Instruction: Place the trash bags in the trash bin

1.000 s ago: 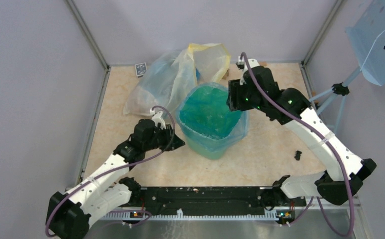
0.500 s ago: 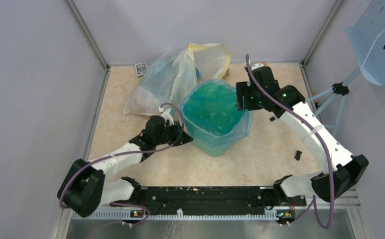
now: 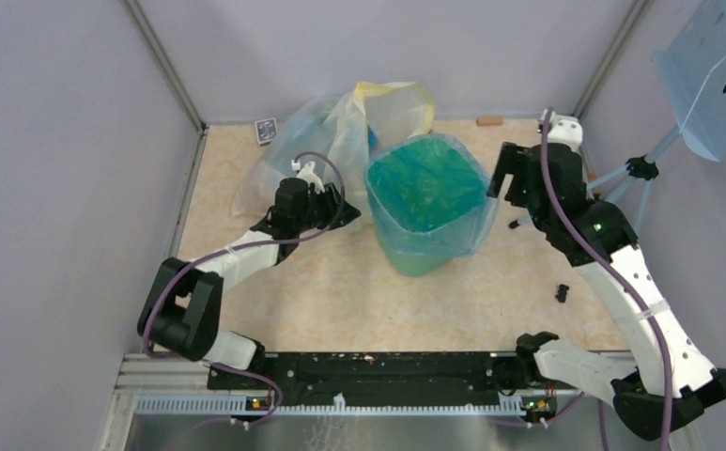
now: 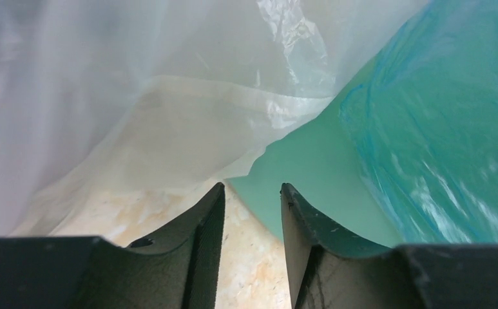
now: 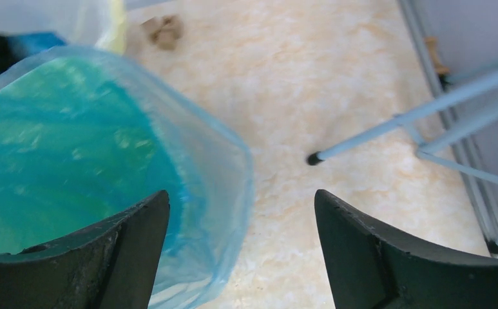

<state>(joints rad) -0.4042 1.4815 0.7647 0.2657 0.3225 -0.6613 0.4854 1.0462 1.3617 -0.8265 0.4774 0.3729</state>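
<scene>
The mint-green trash bin stands upright at mid-table. The translucent blue trash bag lines it and is folded over its rim. My left gripper is low at the bin's left side, open and empty. In the left wrist view its jaws stand a little apart just short of the bin wall, with the blue bag hanging above. My right gripper is at the bin's right side, wide open and empty, just off the bag's folded edge.
A large clear-and-yellowish sack lies behind and left of the bin, also in the left wrist view. A small dark card is at the back, a small black piece at the right. A blue perforated stand has legs at the right.
The bin with the bag has shifted right and toward the back. My left gripper has followed it forward. My right gripper has drawn back from the rim to the right.
</scene>
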